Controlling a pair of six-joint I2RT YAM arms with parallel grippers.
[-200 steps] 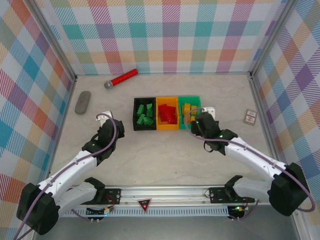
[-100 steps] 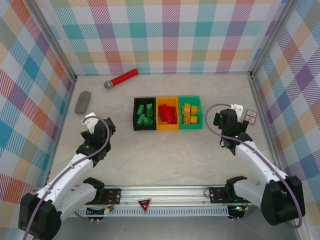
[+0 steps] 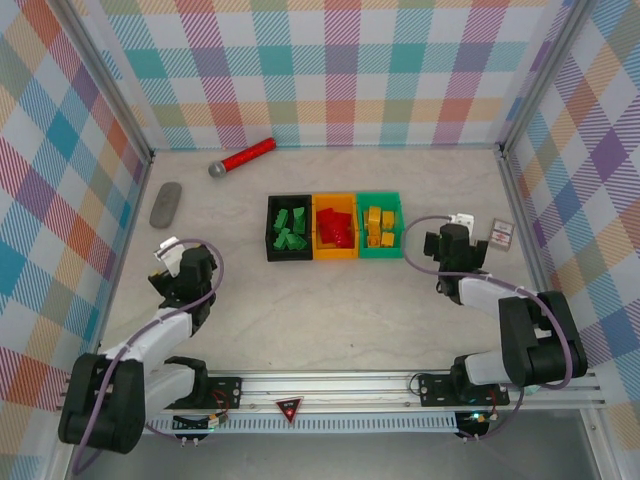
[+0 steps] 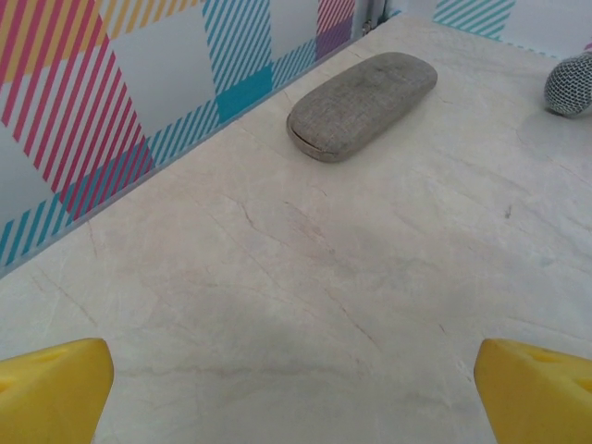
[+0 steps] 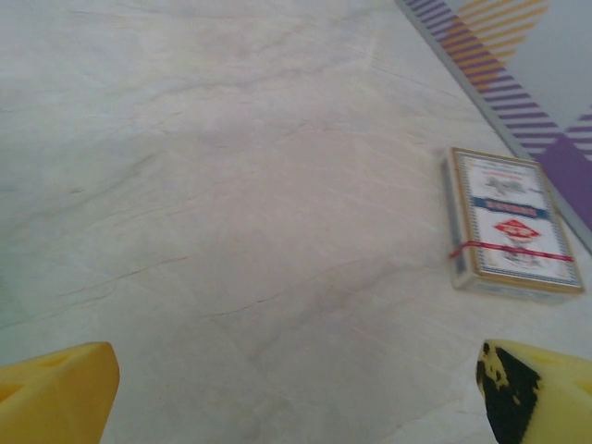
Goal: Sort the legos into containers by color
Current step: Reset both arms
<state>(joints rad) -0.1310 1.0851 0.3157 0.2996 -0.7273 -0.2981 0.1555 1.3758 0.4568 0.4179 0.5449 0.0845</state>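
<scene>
Three small open-top plastic containers: a black bin [image 3: 270, 229], an orange bin [image 3: 335, 197] and a green bin [image 3: 379, 196]. The small studded plastic legos are heaped, so counts are rough — about five green bricks [image 3: 290, 229], five red bricks [image 3: 333, 228], five yellow-orange bricks [image 3: 378, 224]. One red-handled microphone [image 3: 243, 157], one grey oval case [image 3: 165, 204], one boxed card deck [image 3: 500, 234].

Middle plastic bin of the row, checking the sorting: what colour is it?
Orange rectangular bin, clearest in the top external view.

The site is presenting as a robotics laboratory test cell. Plaid-printed panels [image 3: 330, 70] are enclosing the table [image 3: 330, 310] along its far, left and right edges, with metal frame posts [image 3: 103, 90] rising at the far corners. The left arm [image 3: 150, 335] and right arm [image 3: 490, 292] are sitting bolted to a metal rail [image 3: 340, 385] along the near edge, carrying exposed cabling [image 3: 217, 265]. A red warning triangle [image 3: 289, 407] is showing there.
</scene>
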